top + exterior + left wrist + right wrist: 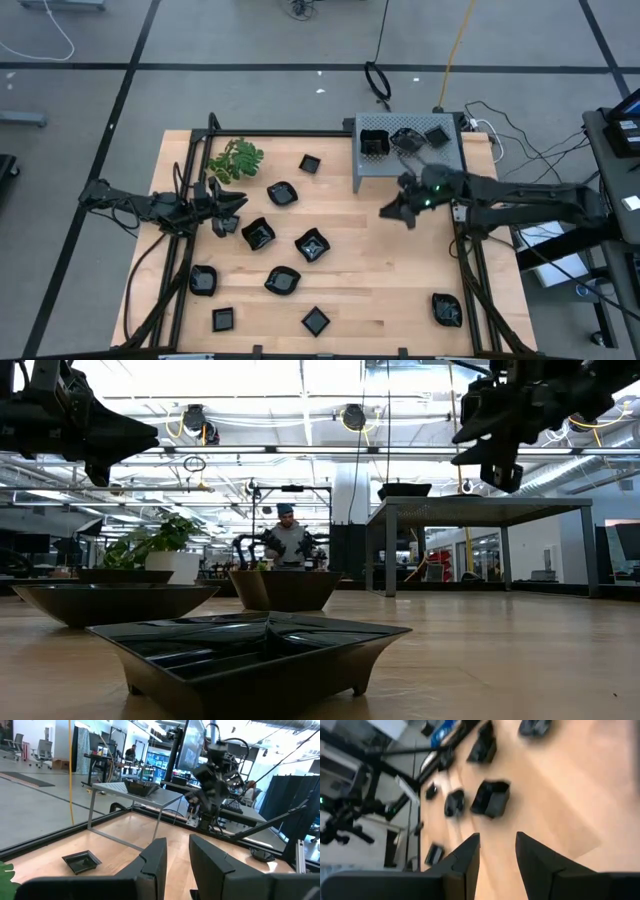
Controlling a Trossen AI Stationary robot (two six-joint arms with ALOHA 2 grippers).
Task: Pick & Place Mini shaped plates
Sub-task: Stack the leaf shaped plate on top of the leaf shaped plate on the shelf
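Plates (490, 797) blurred — left claw (95, 455) cut off by edge.

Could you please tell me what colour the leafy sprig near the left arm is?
Green; the sprig shows best in the high view.

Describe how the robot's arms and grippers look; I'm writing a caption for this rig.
Both arms are dark, slim and jointed, with black cables running along them. The left gripper ends in two flat, dark, blocky fingers with squared tips; the right gripper has the same pair of dark, wedge-like fingers. A small green light glows on the right arm's wrist. No other markings are readable.
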